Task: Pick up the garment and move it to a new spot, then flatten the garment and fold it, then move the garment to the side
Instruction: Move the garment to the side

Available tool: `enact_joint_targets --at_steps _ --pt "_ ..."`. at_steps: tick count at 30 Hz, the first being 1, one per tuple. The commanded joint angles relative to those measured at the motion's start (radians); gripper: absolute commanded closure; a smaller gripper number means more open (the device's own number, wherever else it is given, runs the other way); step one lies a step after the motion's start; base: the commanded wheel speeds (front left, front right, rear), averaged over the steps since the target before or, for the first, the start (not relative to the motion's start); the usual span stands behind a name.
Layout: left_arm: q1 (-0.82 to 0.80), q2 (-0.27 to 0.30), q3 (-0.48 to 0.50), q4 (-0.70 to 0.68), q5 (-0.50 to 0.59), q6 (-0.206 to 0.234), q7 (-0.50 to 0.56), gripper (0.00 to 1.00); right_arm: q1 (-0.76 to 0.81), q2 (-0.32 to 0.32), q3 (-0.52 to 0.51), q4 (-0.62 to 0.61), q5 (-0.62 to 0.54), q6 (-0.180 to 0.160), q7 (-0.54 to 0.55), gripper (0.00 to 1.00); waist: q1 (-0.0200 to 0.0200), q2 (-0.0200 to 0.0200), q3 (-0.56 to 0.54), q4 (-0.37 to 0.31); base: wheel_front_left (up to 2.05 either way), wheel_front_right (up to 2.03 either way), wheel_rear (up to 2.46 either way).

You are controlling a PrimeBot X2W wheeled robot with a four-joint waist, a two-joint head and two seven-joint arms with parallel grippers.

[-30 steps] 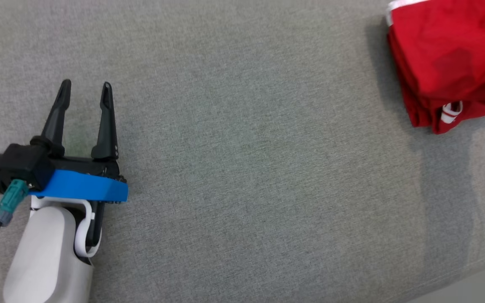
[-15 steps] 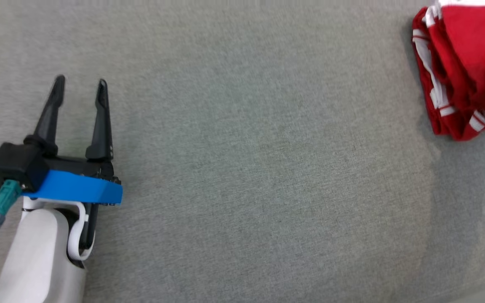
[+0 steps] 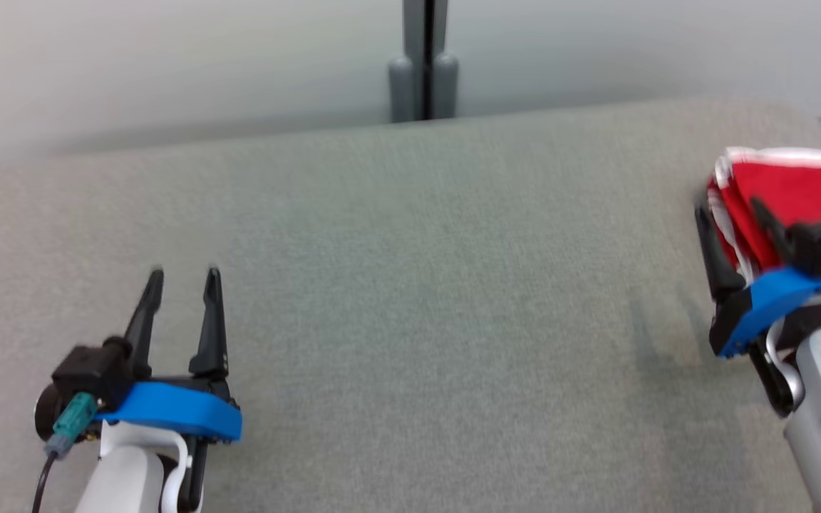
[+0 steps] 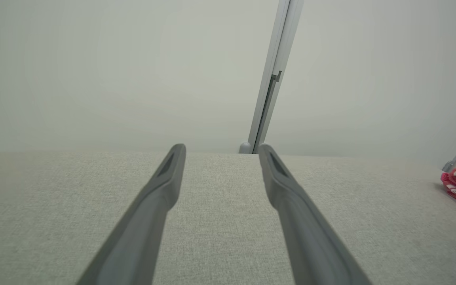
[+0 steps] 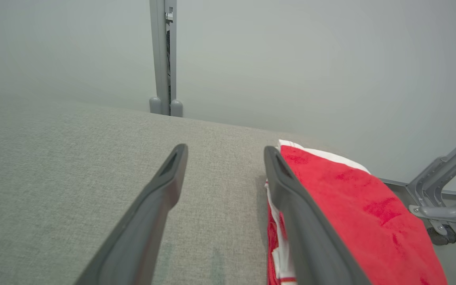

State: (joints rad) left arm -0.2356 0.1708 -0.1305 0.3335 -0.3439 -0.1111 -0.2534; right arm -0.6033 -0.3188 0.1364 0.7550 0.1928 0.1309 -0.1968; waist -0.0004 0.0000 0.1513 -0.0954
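Both sets of my jaws are standing spread, pinching nothing. My left gripper (image 3: 184,274) is idling over the bare table (image 3: 425,285), while my right gripper (image 3: 727,214) is hovering just beside the garment (image 3: 795,182). It is lying folded at the table's right end, so I am judging it set aside.

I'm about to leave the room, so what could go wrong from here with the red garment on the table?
1. The folded red garment lies close to the far right corner of the table, so a sideways nudge might slide it over the edge.
2. The right gripper stands open with one finger close beside the garment's stacked edges. If the arm pulls away, it may catch a layer and spoil the fold.
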Motion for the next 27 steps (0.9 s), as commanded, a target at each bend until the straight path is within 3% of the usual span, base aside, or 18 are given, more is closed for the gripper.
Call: enact_joint_targets --at_steps 1,8,19,27 --pt "0.019 -0.004 0.006 0.011 -0.005 0.002 -0.005 0.0 0.045 0.006 -0.007 -0.03 0.019 0.0 -0.008 0.0 0.0004 0.0 -0.021 0.007 0.0 0.0 0.0" --pt "0.076 -0.019 0.018 0.057 -0.019 0.006 -0.011 0.0 0.262 0.047 -0.061 -0.243 0.062 0.0 0.007 0.0 0.0004 0.0 -0.098 0.066 0.0 0.0 0.0" --pt "0.169 -0.021 0.044 0.065 -0.01 -0.001 -0.012 0.0 0.517 0.178 -0.246 -0.541 -0.02 0.0 0.099 0.0 0.0004 0.0 -0.171 0.091 0.0 0.0 0.0" --pt "0.173 -0.018 0.046 0.067 -0.001 -0.009 -0.012 0.0 0.595 0.236 -0.243 -0.628 -0.054 0.0 0.141 0.0 0.0004 0.0 -0.179 0.086 0.0 0.0 0.0"
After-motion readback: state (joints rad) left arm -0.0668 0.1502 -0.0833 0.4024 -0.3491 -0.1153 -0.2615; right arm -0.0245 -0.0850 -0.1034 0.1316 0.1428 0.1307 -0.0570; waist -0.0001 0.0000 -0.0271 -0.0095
